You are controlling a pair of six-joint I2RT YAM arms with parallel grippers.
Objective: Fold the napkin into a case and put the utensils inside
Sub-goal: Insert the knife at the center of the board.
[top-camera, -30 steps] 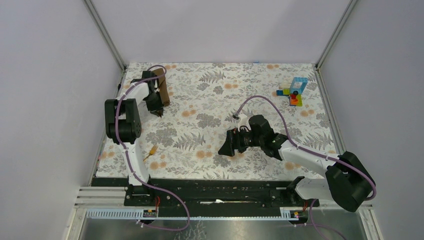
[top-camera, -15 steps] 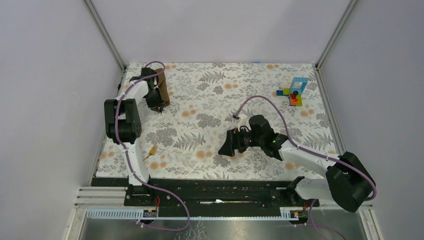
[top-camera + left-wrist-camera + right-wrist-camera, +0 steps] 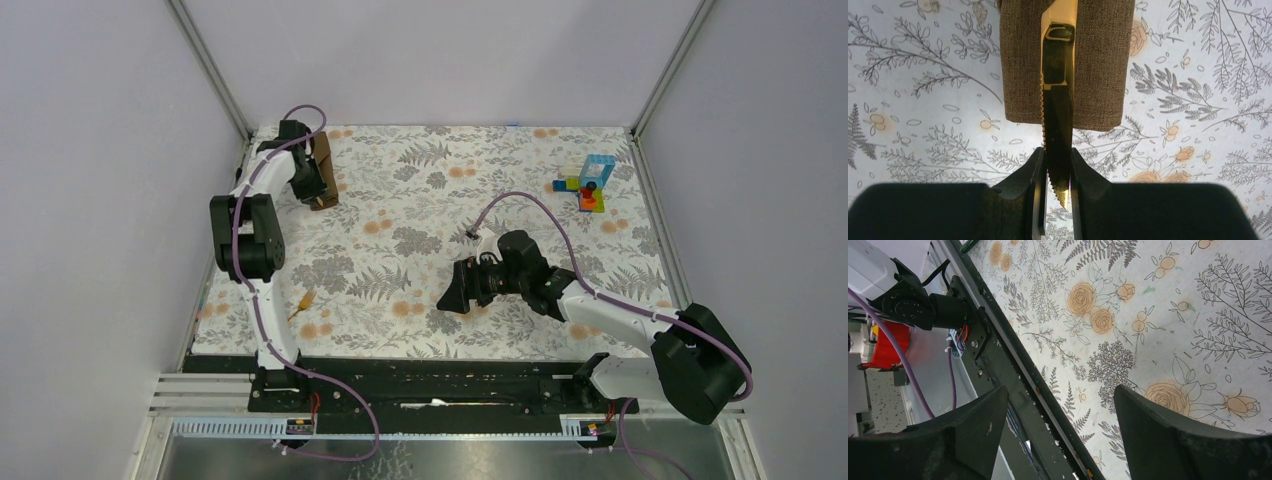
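Top view, entry: we log the left arm (image 3: 243, 240) reaching to the far left corner of the floral table covering (image 3: 430, 200). The left gripper (image 3: 314, 192) sits right at the napkin (image 3: 323, 160), which shows as a narrow brown folded strip running front to back. From above we cannot make out how the jaws stand or whether they hold anything. One yellow-orange utensil (image 3: 303, 302) lies alone on the covering near the left edge, just beside the left arm and well apart from the napkin. The right gripper (image 3: 450, 295) hangs over the near middle of the covering, pointing left, jaws spread. Toy blocks (image 3: 588, 182) stand at the far right.
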